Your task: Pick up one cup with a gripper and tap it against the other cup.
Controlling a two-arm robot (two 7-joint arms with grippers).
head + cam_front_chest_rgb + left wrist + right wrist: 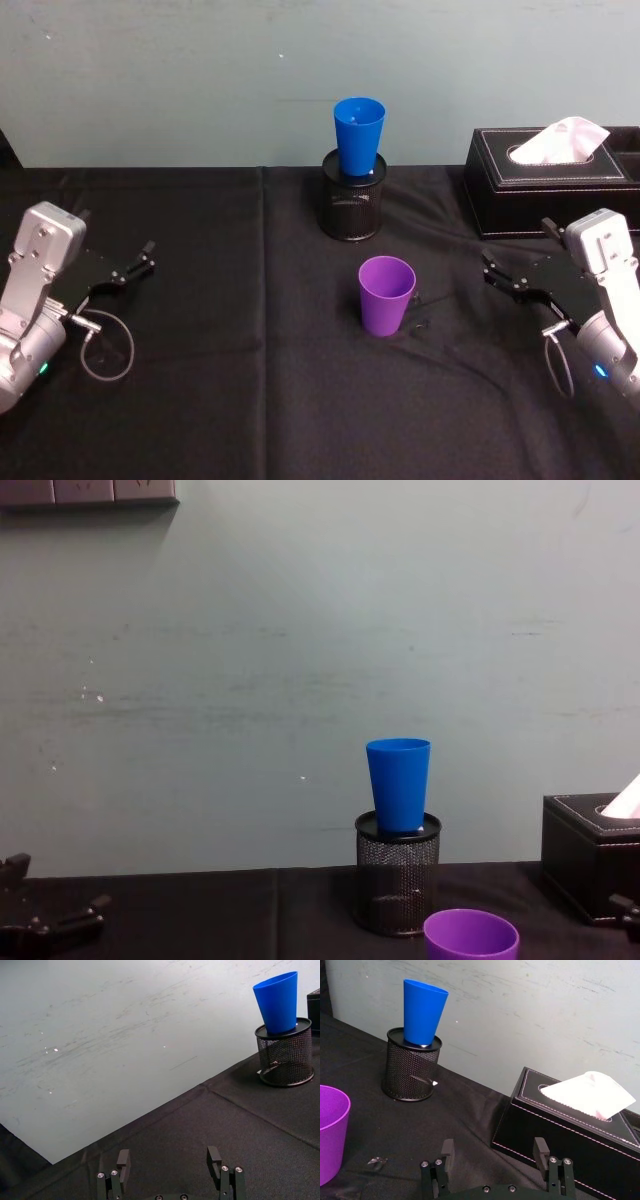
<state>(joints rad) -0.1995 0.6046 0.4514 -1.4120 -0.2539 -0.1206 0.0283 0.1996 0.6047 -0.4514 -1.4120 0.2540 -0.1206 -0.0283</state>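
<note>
Purple cup (387, 295) stands upright, mouth up, mid-table on the black cloth (250, 400). Nothing is touching it.

Blue cup (359, 135) is at 12 o'clock from it, well apart and raised, base down on the closed top of the black mesh pen holder (353, 200). In the right wrist view it leans a little.

Right gripper (498, 275) is at 3 o'clock from the purple cup, low over the cloth, fingers spread with nothing between them. Left gripper (137, 262) is at 9 o'clock, farther off, also spread and empty. Tissue box (550, 190) is at about 2 o'clock, behind the right gripper.

Step, as I read it: pre-grasp, no pick begun. The right arm looks like the closer candidate.

Next move calls for:
- approach toward 9 o'clock with the fingers straddling the purple wall
- grip high enough that the taper doesn't let it slip
- lift, then carry toward 12
- tap lightly, since the blue cup's perch looks easy to topple

Unclear:
- how firmly the blue cup sits on the holder
- what the small fleck on the cloth just beside the purple cup's base is
- in the chest view, the purple cup is cut off below the rim
</note>
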